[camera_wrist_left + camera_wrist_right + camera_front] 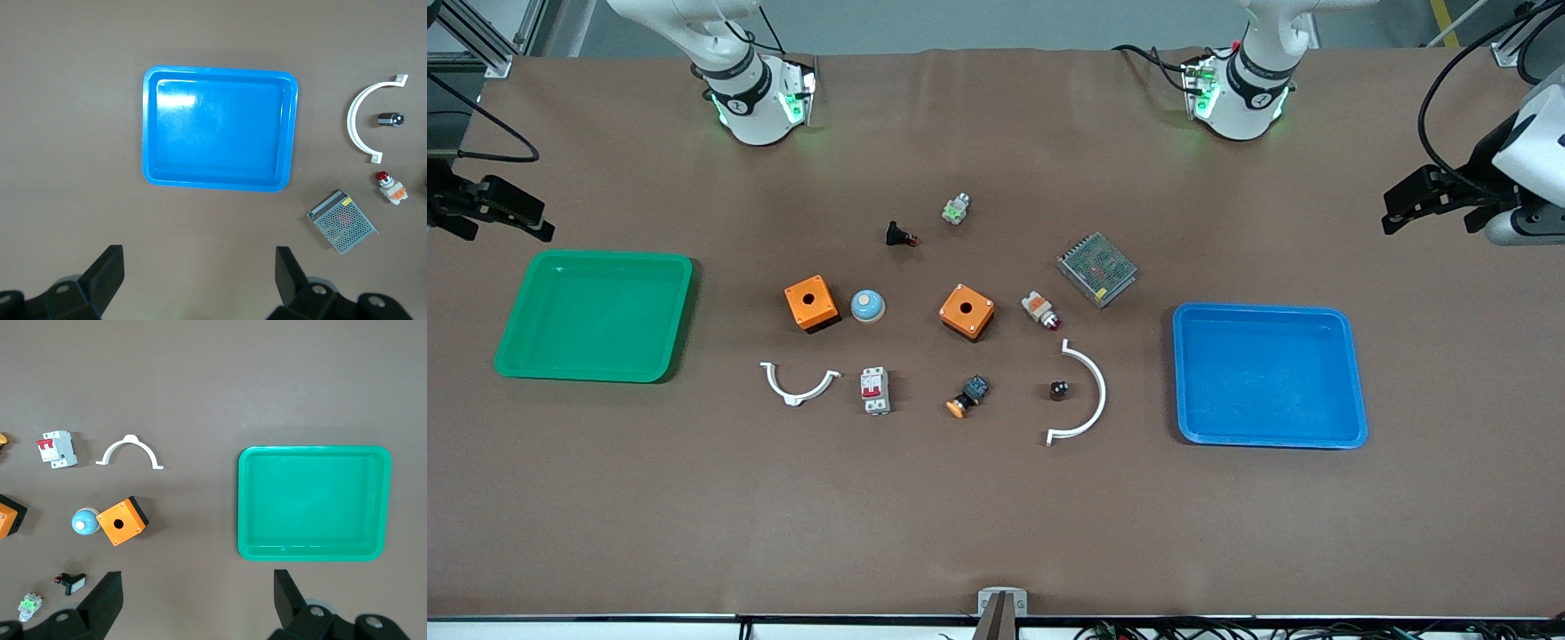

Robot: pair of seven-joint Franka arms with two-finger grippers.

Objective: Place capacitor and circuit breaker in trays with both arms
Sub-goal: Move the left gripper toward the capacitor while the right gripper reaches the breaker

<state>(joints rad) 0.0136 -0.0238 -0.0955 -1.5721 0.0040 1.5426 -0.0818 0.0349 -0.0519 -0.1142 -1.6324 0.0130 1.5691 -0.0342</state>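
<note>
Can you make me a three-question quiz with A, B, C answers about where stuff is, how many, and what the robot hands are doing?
1. Where is the tiny black stubby capacitor?
A. Inside the curve of the big white curved clip
B. In the blue tray
C. On an orange box

2. How many orange boxes?
A. One
B. Two
C. Four

3. The left gripper is:
A. Holding the white-grey circuit breaker
B. Shut, empty
C. Open, empty

Answers: 1 A, the arc wraps it. 2 B, two show. 3 C, jaws spread above bare table.

**Other parts on the worktop**

A green tray (594,316) lies at the right arm's end, a blue tray (1269,374) at the left arm's end. Between them lie two orange boxes (811,302), a metal mesh unit (1096,268) and two white curved clips (1083,392).
</note>
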